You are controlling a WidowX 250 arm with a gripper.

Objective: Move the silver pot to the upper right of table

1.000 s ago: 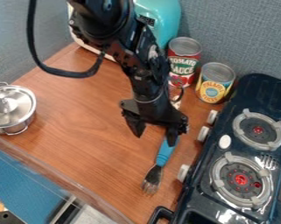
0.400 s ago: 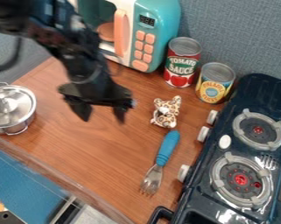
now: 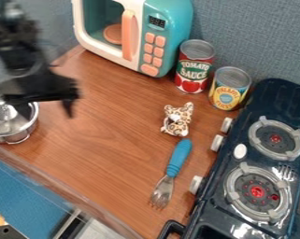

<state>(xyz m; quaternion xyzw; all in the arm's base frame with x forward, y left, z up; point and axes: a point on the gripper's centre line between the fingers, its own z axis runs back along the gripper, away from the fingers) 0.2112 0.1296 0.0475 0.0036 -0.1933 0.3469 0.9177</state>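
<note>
The silver pot (image 3: 17, 128) sat unmoved at the left of the table (image 3: 108, 154), and the gripper (image 3: 41, 103) had swung leftward to its upper side, so a grasp seemed near. Its lidded body looked shiny and round, partly hidden. The jaws stood well apart, holding nothing

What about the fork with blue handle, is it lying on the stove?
No, the fork lies on the wooden table, beside the stove.
</note>
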